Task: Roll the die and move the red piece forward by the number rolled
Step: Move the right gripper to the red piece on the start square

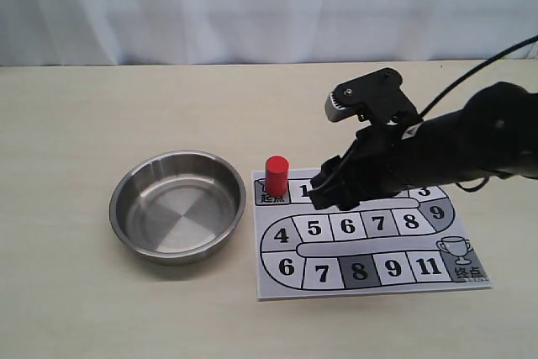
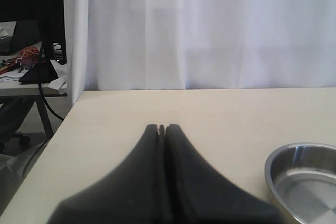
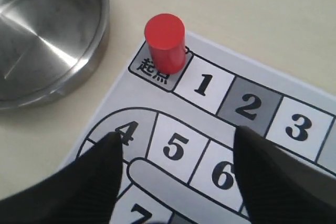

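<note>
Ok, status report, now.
Right jaws open, empty, over the board. Left jaws shut. Red piece on start square; die not in sight. Nothing blocking.

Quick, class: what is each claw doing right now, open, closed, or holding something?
Left claw: closed, holding nothing.
Right claw: open, empty, over the board.
</note>
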You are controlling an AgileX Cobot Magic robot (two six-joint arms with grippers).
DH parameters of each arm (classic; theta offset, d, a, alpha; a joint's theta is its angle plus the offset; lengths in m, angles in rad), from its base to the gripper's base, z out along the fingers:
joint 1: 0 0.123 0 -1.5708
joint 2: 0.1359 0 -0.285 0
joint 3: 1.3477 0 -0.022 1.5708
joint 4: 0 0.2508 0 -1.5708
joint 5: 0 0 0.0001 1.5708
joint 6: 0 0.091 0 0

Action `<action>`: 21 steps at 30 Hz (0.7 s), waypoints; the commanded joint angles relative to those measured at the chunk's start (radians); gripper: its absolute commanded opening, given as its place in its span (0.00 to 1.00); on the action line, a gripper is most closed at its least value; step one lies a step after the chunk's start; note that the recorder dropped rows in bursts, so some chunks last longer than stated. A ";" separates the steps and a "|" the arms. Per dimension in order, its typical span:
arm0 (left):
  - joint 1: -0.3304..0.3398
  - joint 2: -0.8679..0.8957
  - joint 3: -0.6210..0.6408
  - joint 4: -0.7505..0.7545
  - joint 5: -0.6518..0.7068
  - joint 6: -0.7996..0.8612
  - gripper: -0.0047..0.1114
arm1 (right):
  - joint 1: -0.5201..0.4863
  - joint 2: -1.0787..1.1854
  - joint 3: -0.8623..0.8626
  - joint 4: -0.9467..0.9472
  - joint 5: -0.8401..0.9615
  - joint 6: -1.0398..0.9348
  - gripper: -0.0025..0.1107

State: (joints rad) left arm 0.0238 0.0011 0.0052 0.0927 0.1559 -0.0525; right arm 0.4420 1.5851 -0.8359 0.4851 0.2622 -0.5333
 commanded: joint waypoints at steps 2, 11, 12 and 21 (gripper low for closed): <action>0.000 -0.001 -0.005 0.001 -0.014 0.000 0.04 | 0.002 0.085 -0.104 0.002 0.048 0.025 0.58; 0.000 -0.001 -0.005 0.001 -0.014 0.000 0.04 | 0.002 0.235 -0.289 0.002 0.080 0.025 0.58; 0.000 -0.001 -0.005 0.001 -0.014 0.000 0.04 | 0.002 0.251 -0.306 0.002 0.082 0.025 0.58; 0.000 -0.001 -0.005 0.001 -0.014 0.000 0.04 | 0.003 0.390 -0.424 0.002 0.093 0.025 0.58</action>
State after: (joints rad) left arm 0.0238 0.0011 0.0052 0.0927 0.1559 -0.0525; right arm 0.4420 1.9400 -1.2322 0.4851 0.3430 -0.5107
